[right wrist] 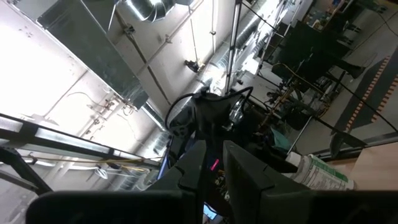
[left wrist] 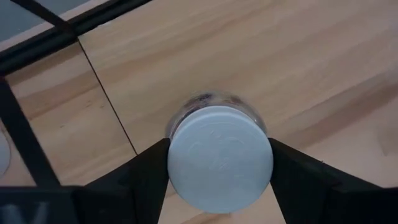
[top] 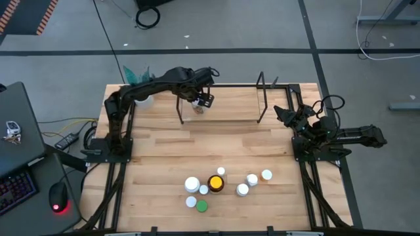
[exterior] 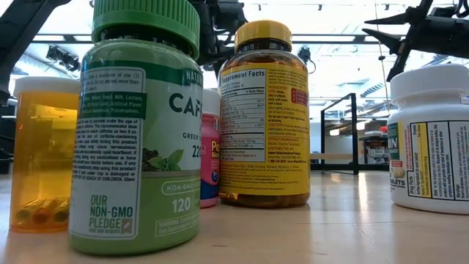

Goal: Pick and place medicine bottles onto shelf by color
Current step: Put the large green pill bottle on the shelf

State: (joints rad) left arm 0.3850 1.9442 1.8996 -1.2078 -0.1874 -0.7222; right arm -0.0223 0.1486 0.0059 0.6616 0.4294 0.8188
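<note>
- Tabletop (top: 164,157): pale wood planks; grey floor around it; a laptop (top: 16,154) off the 9 o'clock edge.
- Shelf (top: 223,103) along the 12 o'clock edge; medicine bottles (top: 223,183) clustered near 6 o'clock.
- Left pincer (top: 200,103) reaches over the shelf's 9 o'clock end, clamped on a white-capped bottle (left wrist: 219,157).
- Right pincer (top: 283,113) folded at 3 o'clock, narrow, holding nothing.

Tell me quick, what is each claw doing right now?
Left claw: closed on a white-capped bottle at the shelf.
Right claw: slightly open, holding nothing, parked at the table's side.
</note>
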